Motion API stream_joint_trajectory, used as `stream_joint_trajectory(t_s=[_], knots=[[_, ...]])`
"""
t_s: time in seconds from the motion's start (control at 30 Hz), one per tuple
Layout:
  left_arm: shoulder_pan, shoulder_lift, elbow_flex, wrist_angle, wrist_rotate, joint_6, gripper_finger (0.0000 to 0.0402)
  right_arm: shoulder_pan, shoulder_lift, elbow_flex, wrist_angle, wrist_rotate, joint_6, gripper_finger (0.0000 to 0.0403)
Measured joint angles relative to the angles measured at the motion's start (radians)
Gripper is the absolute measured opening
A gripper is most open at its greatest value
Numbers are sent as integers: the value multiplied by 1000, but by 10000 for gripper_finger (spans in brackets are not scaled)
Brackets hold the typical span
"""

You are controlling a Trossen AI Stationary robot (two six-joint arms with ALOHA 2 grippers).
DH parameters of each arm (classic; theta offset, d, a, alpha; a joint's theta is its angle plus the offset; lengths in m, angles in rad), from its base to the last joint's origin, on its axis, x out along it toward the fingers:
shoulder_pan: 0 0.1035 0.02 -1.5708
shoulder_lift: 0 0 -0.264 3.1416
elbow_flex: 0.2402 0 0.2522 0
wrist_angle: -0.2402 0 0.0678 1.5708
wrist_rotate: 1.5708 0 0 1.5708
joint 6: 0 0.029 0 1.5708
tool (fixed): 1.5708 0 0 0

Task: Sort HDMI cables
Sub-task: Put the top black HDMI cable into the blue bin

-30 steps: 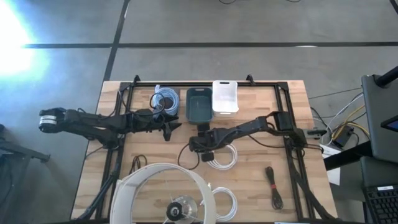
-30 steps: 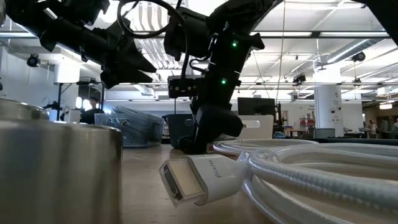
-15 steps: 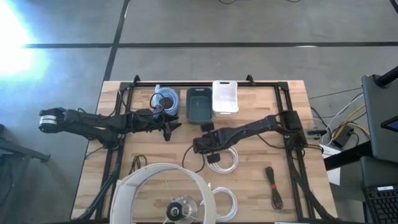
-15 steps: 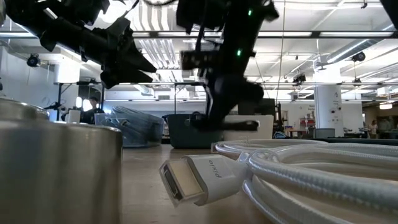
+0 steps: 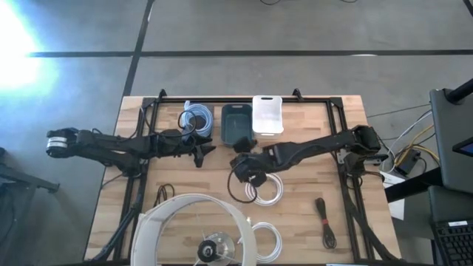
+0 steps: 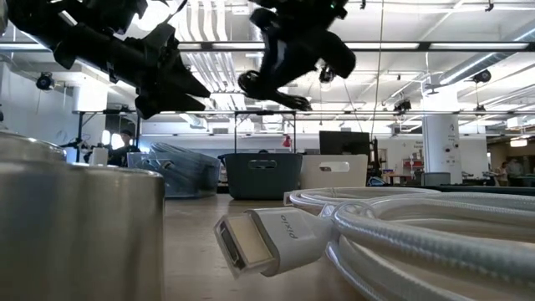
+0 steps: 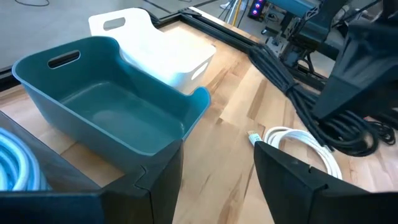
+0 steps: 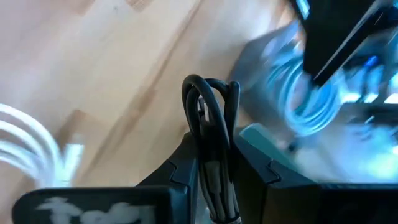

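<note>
right gripper pinching black cable (looped)

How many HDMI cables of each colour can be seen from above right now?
Light blue cable: 1, in the leftmost bin.
White cables: 2, mid-table coil, near-edge coil.
Black cables: 3, held loop in the right gripper, right one, left one.
Total: 6.
</note>
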Motion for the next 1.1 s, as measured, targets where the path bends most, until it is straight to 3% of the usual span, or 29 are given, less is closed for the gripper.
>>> stream_joint_trajectory(t_s=[0.17, 0.3, 0.63, 1.1], knots=[[0, 0, 0, 0, 0, 0, 202, -34, 19, -3, 153, -13, -130, 62], [0, 0, 0, 0, 0, 0, 202, -85, 41, -30, 235, -117, -132, 63], [0, 8, 0, 12, -2, 6, 202, -186, 92, -108, 361, -197, -105, 63], [0, 20, 0, 12, -3, 7, 202, -278, 151, -125, 448, -194, -81, 81]])
